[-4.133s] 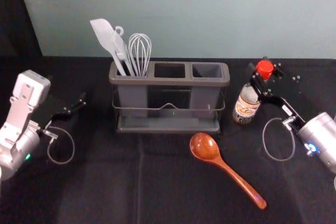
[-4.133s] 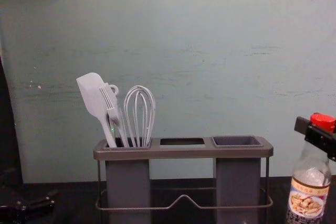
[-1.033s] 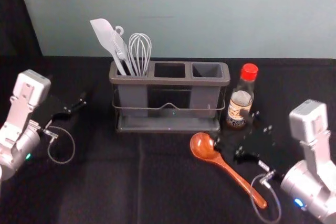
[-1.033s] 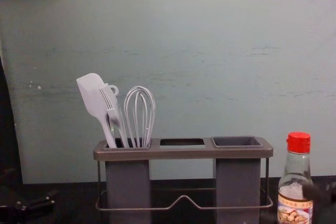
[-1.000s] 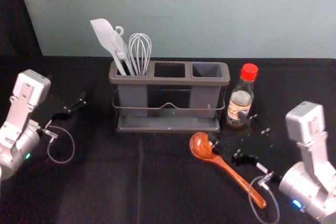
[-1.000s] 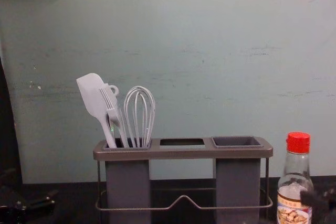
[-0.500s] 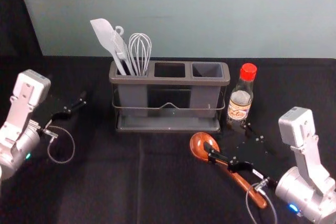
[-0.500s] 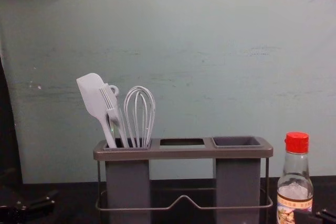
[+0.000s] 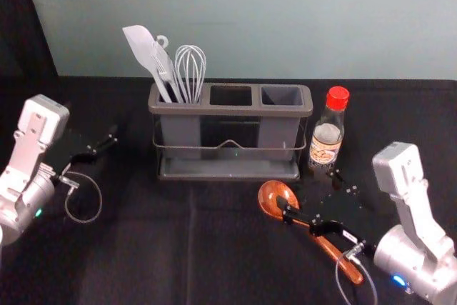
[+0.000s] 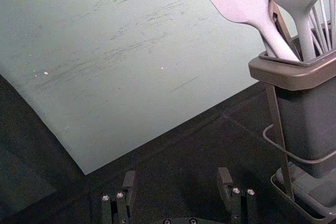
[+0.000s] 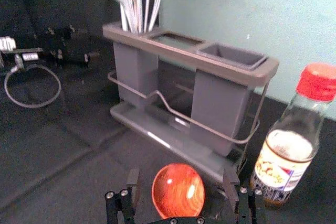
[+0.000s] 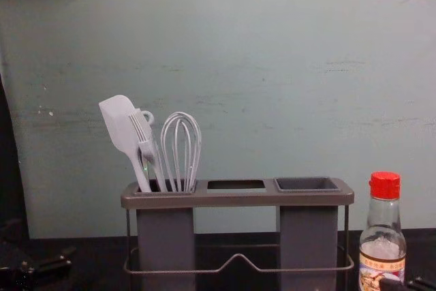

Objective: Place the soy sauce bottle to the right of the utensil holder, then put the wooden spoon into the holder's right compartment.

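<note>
Reaching in from the near right with the right gripper [image 9: 310, 189], angled forward and inward, low over the spoon [image 9: 268, 193]. Jaws: spread, holding nothing, with the spoon's bowl between in the right wrist view. Spoon: on the dark cloth [image 9: 143, 255], handle toward near right. Soy sauce bottle [image 9: 325, 136]: upright, just right of the holder [image 9: 228, 111]. Parked well left of the holder: left gripper [image 9: 91, 125], jaws apart, empty.
</note>
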